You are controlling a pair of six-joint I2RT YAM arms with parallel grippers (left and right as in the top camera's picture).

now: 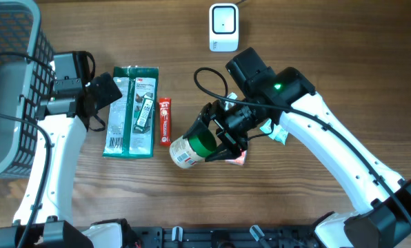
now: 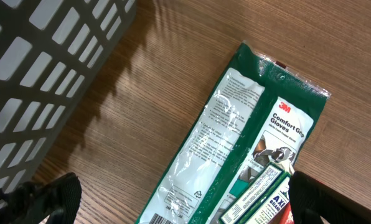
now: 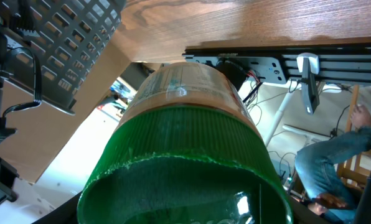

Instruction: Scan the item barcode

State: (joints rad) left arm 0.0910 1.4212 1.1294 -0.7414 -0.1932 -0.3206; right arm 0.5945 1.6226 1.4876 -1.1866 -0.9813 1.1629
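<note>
Centrally, the right tool (image 1: 216,134) is clenched on the green ribbed lid (image 1: 204,141) of a jar (image 1: 187,151). The jar is tipped onto its side, with its labelled body pointing toward the near-left of the table (image 1: 329,55). The jar hangs well above the wood. In the right wrist view the lid (image 3: 179,162) fills the foreground, with the clear body (image 3: 185,93) beyond it.

A white scanner (image 1: 223,26) stands at the far edge, well apart from the jar. The left tool (image 1: 98,102) is released, its fingers spread wide and empty, over the far end of a Comfort Grip Gloves pack (image 2: 235,143). The pack lies flat near a grey basket (image 1: 12,83). A narrow red packet (image 1: 165,120) lies just beside the pack, between it and the jar.
</note>
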